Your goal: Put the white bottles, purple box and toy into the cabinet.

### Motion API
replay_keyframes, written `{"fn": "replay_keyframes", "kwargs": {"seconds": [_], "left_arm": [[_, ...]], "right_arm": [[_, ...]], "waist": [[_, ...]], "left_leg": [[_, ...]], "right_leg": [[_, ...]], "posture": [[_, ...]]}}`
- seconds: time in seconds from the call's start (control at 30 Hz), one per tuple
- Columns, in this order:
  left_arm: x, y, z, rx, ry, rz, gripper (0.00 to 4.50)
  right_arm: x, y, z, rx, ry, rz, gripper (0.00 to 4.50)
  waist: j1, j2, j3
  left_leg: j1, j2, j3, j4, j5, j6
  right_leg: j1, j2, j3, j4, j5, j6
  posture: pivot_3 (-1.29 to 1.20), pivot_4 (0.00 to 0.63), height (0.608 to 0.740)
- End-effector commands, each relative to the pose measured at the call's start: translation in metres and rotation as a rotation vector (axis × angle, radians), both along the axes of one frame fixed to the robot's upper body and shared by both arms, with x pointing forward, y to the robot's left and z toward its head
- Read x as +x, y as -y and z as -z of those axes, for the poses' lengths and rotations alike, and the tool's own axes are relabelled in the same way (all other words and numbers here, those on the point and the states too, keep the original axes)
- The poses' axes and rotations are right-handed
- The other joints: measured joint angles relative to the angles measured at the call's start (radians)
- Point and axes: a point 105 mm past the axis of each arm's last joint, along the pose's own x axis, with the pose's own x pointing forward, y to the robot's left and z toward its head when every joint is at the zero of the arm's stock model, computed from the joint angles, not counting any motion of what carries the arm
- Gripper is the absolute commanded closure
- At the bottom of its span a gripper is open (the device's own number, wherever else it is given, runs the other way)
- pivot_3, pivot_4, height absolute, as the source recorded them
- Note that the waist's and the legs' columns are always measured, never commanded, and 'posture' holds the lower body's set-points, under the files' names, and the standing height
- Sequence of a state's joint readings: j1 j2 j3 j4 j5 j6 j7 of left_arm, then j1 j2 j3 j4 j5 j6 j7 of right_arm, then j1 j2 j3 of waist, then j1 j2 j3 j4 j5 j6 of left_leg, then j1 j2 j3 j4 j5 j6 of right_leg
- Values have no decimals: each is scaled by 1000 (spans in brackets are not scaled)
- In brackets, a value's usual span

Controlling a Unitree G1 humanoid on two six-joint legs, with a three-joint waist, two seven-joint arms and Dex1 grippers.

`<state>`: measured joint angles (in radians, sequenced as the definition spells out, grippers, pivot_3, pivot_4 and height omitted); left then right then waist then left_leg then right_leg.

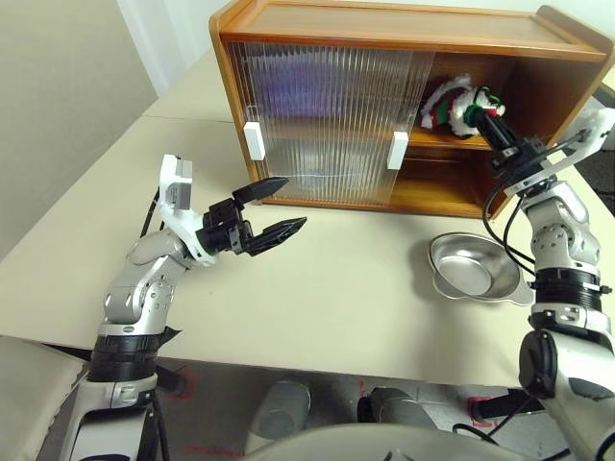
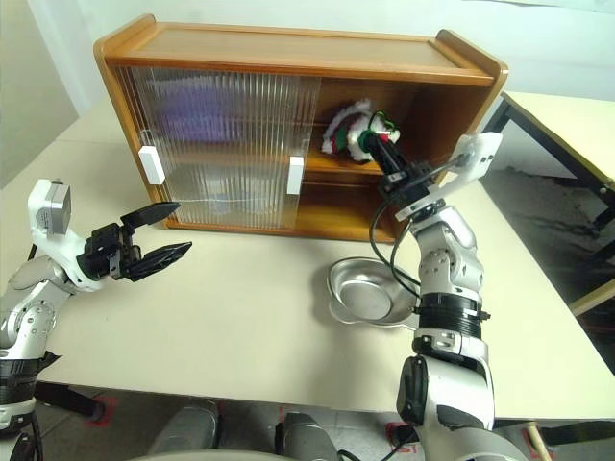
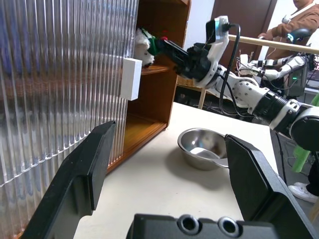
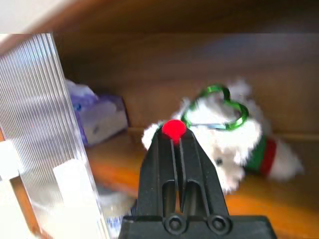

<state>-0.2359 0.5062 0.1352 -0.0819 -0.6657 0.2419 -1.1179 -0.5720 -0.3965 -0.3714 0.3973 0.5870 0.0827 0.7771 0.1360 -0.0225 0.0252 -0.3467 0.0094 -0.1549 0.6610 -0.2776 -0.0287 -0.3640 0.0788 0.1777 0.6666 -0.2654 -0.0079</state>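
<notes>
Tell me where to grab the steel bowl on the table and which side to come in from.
Pinch the steel bowl by its thin rim, one finger inside and one outside; the rounded body is probably too wide and slippery. It sits upright and open on the table in front of the cabinet, so come from above at the near rim.

We see a glossy honey-brown wooden cabinet (image 1: 404, 24) with ribbed translucent plastic doors (image 1: 327, 120), a fluffy plush toy (image 4: 234, 144), a shiny steel bowl (image 1: 473, 267) and a smooth matt table (image 1: 317, 288)
</notes>
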Motion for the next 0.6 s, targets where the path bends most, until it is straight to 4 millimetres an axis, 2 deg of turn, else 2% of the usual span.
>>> {"fn": "replay_keyframes", "kwargs": {"seconds": [0.03,0.17,0.37,0.6], "left_arm": [[-3,1,-1,7,2,7,0],[-3,1,-1,8,2,8,0],[-4,2,0,9,-2,10,0],[-5,2,1,11,-6,10,0]], "right_arm": [[0,0,5,-39,-31,16,4480],[6,4,10,-65,-55,71,4480],[17,24,11,-84,-68,224,4480],[24,26,4,-86,-50,260,4480]], "waist": [[0,0,0],[0,0,0],[0,0,1],[0,0,1]], "left_leg": [[0,0,0,0,0,0],[0,1,-1,0,0,0],[0,4,-1,-1,0,0],[-2,3,-1,-2,-1,1]], "right_leg": [[0,0,0,0,0,0],[0,0,0,0,0,1],[-1,-2,0,0,-1,3],[-3,-2,0,0,-2,2]], "posture": [[190,37,740],[189,39,740],[193,41,740],[190,43,740]]}}
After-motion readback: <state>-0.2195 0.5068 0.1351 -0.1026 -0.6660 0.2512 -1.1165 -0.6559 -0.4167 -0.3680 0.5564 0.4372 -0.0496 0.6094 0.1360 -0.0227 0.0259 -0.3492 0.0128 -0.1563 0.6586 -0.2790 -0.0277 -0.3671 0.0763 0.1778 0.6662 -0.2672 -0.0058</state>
